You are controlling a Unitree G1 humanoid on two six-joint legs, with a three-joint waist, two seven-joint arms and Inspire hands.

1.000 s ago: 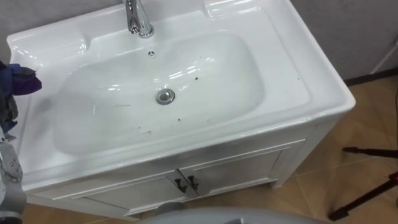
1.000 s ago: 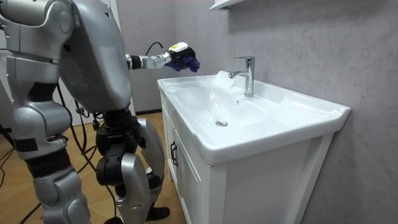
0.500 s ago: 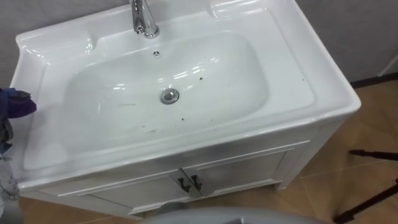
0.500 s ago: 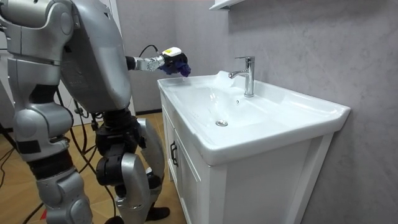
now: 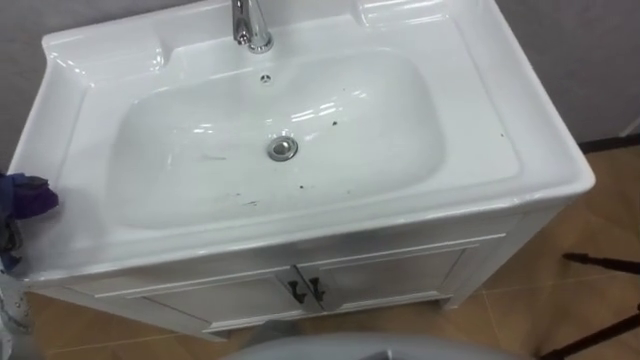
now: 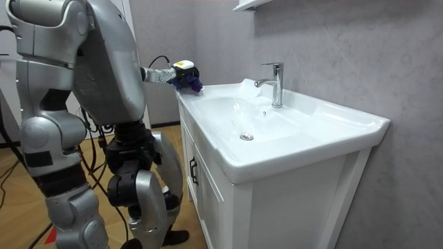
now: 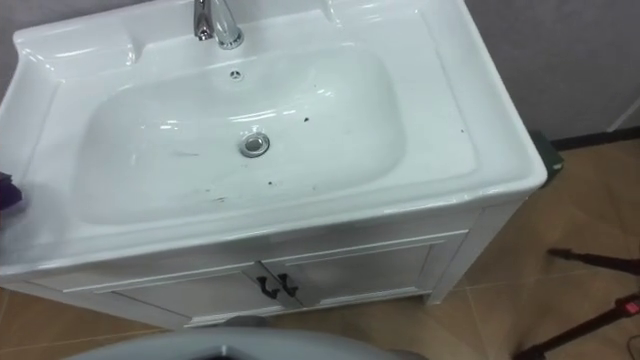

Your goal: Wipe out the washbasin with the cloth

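Observation:
A white basin (image 5: 400, 150) lies below me, set in a cabinet top, with a metal drain (image 5: 282, 149) in its middle and a chrome faucet (image 5: 250, 25) at the back. Dark specks (image 5: 301, 186) dot the bowl around and in front of the drain. At the basin's left rim my left hand (image 6: 176, 72) is shut on a dark blue cloth (image 5: 27, 197), held just above the rim's outer corner. In the room view the cloth (image 6: 192, 84) hangs at the basin's far left corner. I stand in front of the cabinet, facing it.
White cabinet doors with dark handles (image 5: 303, 291) are under the basin. A black tripod leg (image 5: 603, 263) lies on the wooden floor to the right. A grey wall rises behind the faucet (image 6: 275, 83), with a shelf (image 6: 249, 5) above it.
My left hand has drawn back and down with the cloth, from above the basin's left side to its outer left rim. The eye view has shifted, so the basin sits further right.

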